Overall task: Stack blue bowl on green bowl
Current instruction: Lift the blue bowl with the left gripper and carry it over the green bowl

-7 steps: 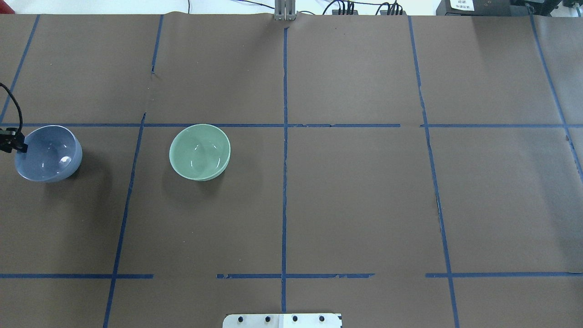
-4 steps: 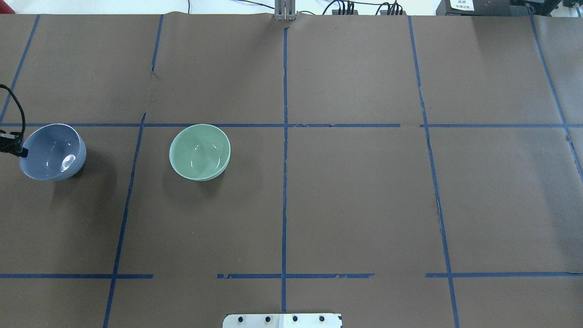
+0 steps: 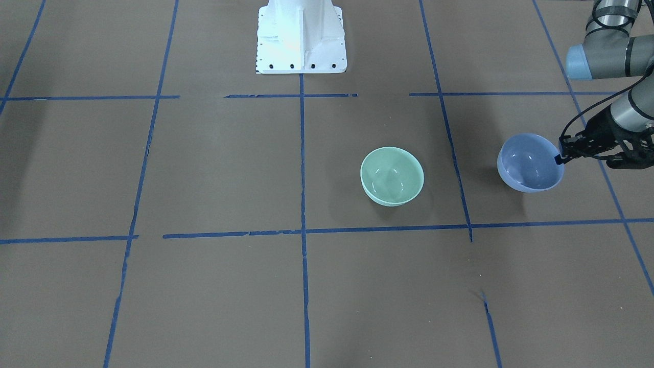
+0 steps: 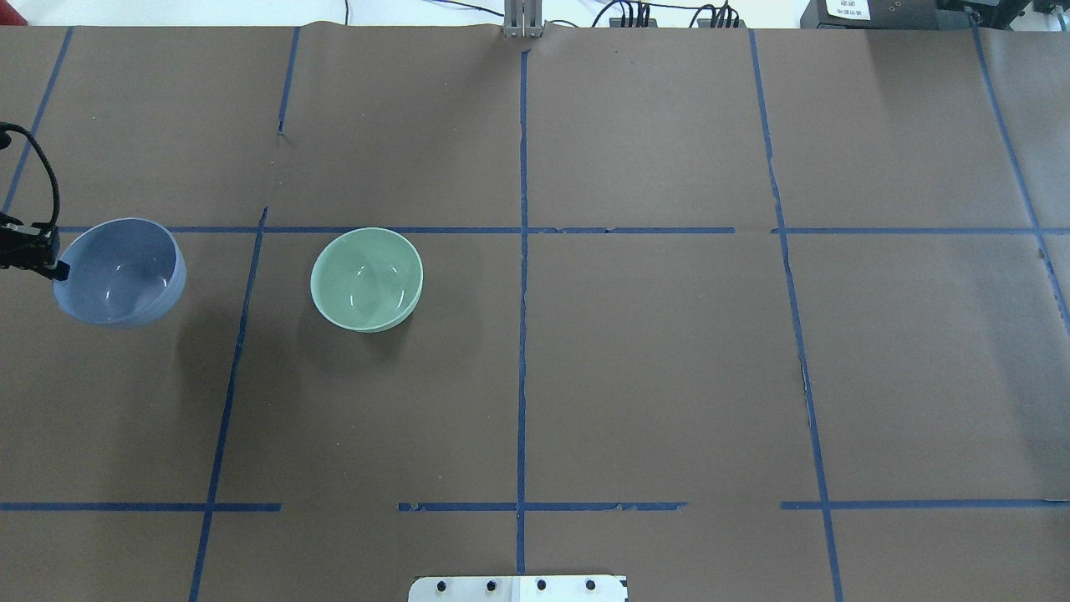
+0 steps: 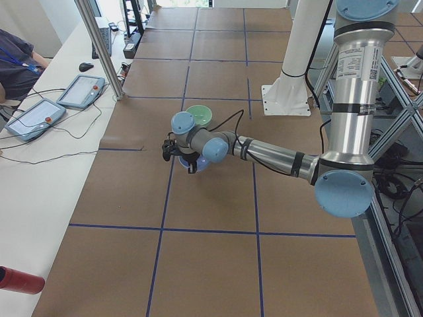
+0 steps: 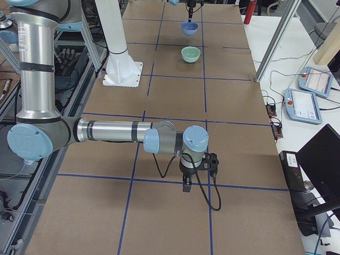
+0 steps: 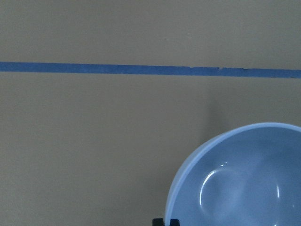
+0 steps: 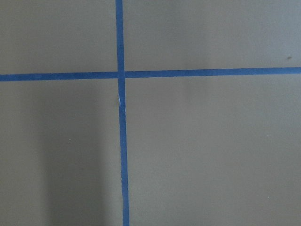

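Note:
The blue bowl hangs tilted above the table at the far left, held by its rim. My left gripper is shut on that rim; it also shows in the front view next to the blue bowl. The left wrist view shows the bowl's inside. The green bowl stands upright on the table to the right of the blue one, apart from it, and also shows in the front view. My right gripper hovers low over the table far from both bowls; I cannot tell whether it is open or shut.
The brown table cover carries a grid of blue tape lines. The robot's white base stands at the near middle edge. Teach pendants and cables lie on a white side table behind a metal post.
The left gripper has lifted the blue bowl off the table and carried it a little to the right, toward the green bowl. The green bowl has not moved.

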